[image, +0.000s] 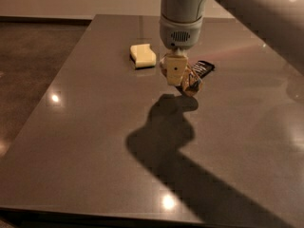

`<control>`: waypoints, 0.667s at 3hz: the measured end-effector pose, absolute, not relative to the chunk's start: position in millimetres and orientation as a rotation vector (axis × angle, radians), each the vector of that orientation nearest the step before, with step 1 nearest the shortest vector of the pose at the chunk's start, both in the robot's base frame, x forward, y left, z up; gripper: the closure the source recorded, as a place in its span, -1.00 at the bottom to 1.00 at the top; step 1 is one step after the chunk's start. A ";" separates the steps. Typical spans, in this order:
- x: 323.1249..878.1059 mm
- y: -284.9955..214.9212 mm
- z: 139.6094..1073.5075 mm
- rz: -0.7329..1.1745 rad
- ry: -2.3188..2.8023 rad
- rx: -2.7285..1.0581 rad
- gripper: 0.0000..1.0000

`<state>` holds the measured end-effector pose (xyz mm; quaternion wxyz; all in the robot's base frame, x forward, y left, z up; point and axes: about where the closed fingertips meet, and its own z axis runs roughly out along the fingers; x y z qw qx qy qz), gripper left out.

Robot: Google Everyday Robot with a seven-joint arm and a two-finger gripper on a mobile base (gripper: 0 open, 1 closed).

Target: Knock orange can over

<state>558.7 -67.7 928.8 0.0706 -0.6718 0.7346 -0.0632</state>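
The orange can (192, 83) is held tilted in the air above the dark grey table (95, 127), its orange-brown body between the fingers of my gripper. My gripper (174, 73) hangs from the pale arm above the table's far middle, holding the can. The can's top is hidden.
A pale yellow sponge-like block (143, 55) lies to the left of the gripper. A flat black wrapped bar (204, 67) lies just behind the can on the right. The arm's large shadow falls across the table's front half. The table's left edge drops to a dark floor.
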 end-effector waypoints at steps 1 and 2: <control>557.2 -69.3 912.5 -0.211 2.241 -2.045 0.01; 557.6 -69.4 904.9 -0.219 2.254 -2.056 -0.45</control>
